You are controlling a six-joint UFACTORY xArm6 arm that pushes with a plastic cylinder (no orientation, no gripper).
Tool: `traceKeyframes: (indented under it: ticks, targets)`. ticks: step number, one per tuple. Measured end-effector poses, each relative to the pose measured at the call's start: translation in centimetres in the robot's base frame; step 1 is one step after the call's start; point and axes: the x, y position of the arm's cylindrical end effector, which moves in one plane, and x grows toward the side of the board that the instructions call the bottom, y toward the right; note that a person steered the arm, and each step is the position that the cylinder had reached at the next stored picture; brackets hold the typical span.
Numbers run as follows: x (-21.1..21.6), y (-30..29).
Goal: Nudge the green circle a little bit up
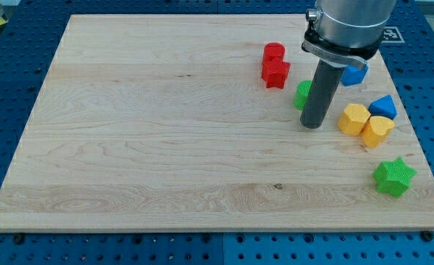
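You are looking at a pale wooden board [165, 132] that is lying on a blue perforated table [10, 66] and filling most of the view. Your arm's silver-grey housing [345, 26] is coming in from the view's top right, and the straight dark rod [318, 96] is hanging down from it. There is no gripper on this arm, so nothing is opening or closing; my tip [312, 125] is resting on the board, touching or just beside the green circle block [303, 94], on its right and lower side.

That green circle is sitting in the right half of the board, partly hidden behind the rod, so you are seeing most of it but not its right side. Up and to its left, the red cylinder [274, 52] and the red star-like block [275, 73] are standing touching each other, the cylinder nearer the view's top.

To the right of the rod, two yellow blocks are sitting side by side: a yellow hexagonal block [354, 118] and a yellow heart-like block [378, 130], touching or almost so. A blue triangular block [383, 107] is lying just above them. Another blue block [354, 74] is peeking out from behind the housing, its shape unclear.

Near the board's lower right corner, a green star block [393, 177] is sitting well apart from the rest.
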Motion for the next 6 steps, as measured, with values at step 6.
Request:
traceKeyframes:
  ticks: [6]
  targets:
    - [-2.7, 4.3]
